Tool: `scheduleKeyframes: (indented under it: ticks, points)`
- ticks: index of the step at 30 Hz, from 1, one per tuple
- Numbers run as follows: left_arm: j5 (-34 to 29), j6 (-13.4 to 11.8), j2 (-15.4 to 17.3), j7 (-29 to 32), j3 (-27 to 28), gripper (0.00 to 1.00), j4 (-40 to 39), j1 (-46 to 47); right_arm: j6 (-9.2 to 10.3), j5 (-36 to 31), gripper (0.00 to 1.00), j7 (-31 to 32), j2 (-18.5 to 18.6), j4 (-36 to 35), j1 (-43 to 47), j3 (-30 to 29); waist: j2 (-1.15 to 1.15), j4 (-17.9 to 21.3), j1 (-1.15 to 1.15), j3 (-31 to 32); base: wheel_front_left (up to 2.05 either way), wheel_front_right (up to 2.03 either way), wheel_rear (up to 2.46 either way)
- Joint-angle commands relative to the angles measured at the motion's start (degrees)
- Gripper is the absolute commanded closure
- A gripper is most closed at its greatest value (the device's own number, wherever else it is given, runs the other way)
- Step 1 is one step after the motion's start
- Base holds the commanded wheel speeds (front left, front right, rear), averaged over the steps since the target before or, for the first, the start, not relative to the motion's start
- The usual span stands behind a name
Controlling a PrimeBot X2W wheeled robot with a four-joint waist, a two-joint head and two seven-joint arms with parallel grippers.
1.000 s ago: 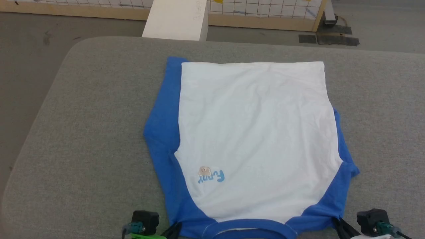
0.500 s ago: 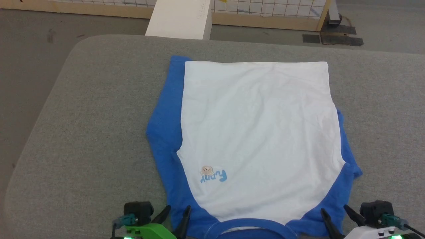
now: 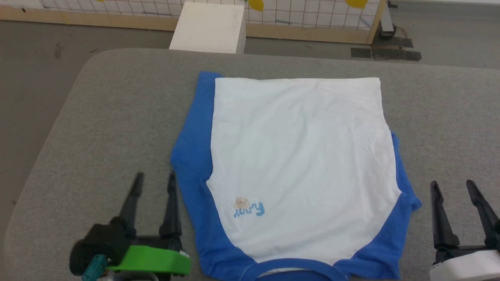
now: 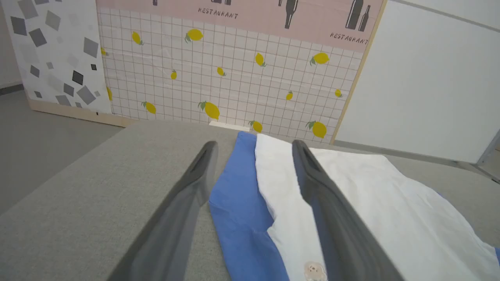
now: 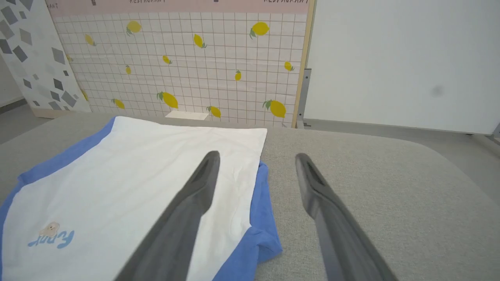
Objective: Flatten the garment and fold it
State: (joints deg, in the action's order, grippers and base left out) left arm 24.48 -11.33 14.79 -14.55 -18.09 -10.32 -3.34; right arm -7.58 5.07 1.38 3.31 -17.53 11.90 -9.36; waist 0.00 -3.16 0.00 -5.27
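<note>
Item: white cotton T-shirt with royal-blue sleeves (image 3: 297, 164), found spread flat on grey fabric-covered table (image 3: 109, 117). The left gripper (image 3: 154, 177) and right gripper (image 3: 451, 184) were seen wide apart-jawed, empty, flanking it.

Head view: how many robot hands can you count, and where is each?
2. The left hand is at the lower left, open, beside the garment; the right hand is at the lower right, open, on its other side.

You're in a staged test lab: straight ahead of your left gripper (image 4: 254, 143), beyond the grey padded table (image 4: 117, 187), stand wood-framed backdrop panels (image 4: 234, 78) printed with lemons and "RESTAURANT". A plain white board (image 4: 422, 78) stands to the gripper's right.
</note>
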Motion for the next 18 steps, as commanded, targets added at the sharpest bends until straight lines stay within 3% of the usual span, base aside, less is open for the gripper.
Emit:
scheduleKeyframes:
  ticks: [1,5,8,15,18]
  points:
    - [-2.9,-0.5,-1.7,-0.4,1.5,0.0,-2.0,0.6,0.09,-0.9,0.0,-1.9,-0.3,0.0,-0.7,-0.3,0.0,0.2,0.0,0.3,0.0,0.0,0.0]
    - [-9.3,-0.5,-5.8,-0.4,4.6,0.0,-4.8,-2.5,0.09,-0.7,0.0,-6.2,-0.4,1.8,-0.8,-1.1,0.0,0.9,0.0,0.8,0.0,0.0,0.0]
    - [-13.8,1.4,-7.8,-0.4,5.4,0.0,-4.0,-6.4,0.09,0.4,0.0,-9.0,-0.4,5.0,-0.5,-1.7,0.0,1.4,0.0,1.3,0.0,0.0,0.0]
    - [-15.6,3.7,-10.1,-0.4,7.9,0.0,-4.1,-7.2,0.09,2.5,0.0,-11.3,-0.4,7.7,-0.9,-1.2,0.0,1.6,0.0,0.7,0.0,0.0,0.0]
    - [-15.5,7.0,-10.5,-0.4,10.2,0.0,-6.2,-3.8,0.09,2.2,0.0,-11.4,-0.4,6.7,-2.3,-1.4,0.0,1.6,0.0,-1.1,0.0,0.0,0.0]
